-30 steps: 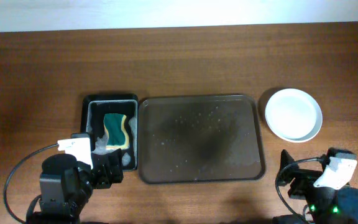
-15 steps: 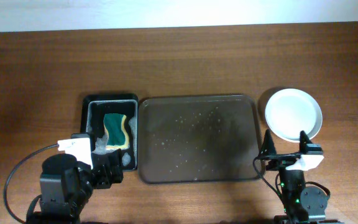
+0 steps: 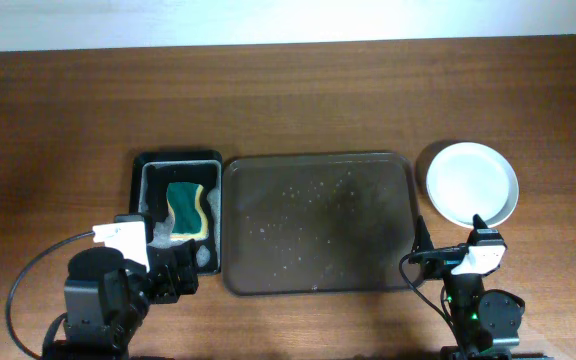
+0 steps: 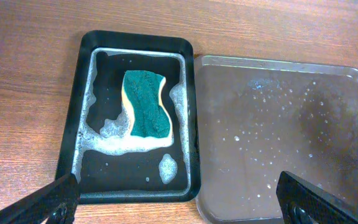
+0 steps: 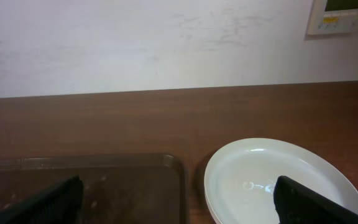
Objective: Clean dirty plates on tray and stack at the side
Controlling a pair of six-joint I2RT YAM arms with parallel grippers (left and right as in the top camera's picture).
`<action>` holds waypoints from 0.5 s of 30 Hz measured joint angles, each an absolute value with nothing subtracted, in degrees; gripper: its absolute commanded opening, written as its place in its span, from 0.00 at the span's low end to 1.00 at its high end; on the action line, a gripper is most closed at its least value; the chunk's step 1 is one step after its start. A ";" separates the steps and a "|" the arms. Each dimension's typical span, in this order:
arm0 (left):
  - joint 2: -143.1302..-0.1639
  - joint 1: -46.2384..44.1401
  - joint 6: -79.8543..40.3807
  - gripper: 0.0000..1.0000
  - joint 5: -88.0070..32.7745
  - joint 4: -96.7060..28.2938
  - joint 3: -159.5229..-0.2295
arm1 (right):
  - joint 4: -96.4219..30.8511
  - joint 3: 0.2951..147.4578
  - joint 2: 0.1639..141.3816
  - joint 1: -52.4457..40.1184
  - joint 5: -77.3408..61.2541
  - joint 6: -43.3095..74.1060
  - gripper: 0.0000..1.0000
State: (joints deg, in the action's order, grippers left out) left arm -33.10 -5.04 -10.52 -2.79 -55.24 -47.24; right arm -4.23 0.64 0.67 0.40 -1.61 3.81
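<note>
Wooden table (image 3: pixel 288 100): carries all items. The tray (image 3: pixel 318 225) lies at centre, dark brown, its surface wet and flecked with white specks. A black bin (image 3: pixel 136 200) sits touching the tray's left edge and holds foam and a green-and-yellow sponge (image 3: pixel 188 208). The plates (image 3: pixel 472 184) rest on the table just beside the tray's far right corner, off the tray. Only the top white one shows, clean; the number beneath cannot be told. Right gripper (image 5: pixel 176 190): fingers spread wide, grasping nothing, near the tray's near right corner, with the plates just ahead and to its right. Left gripper (image 4: pixel 176 186): likewise spread and unloaded, at the bin's near edge.
</note>
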 measured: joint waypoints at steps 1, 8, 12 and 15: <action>-33.10 -5.04 -10.52 0.99 -2.79 -55.24 -47.24 | -4.23 0.64 0.67 0.40 -1.61 3.81 0.99; -9.85 -5.04 -10.48 0.99 0.67 -37.45 -22.83 | -4.12 0.62 0.60 0.40 -1.65 3.84 0.99; -0.97 -5.04 -10.48 0.99 0.91 -10.04 -5.06 | -4.12 0.62 0.58 0.40 -1.65 3.79 0.99; -0.78 -5.04 -4.84 0.99 -0.08 1.43 -1.41 | -4.16 0.62 0.58 0.40 -1.65 3.84 0.99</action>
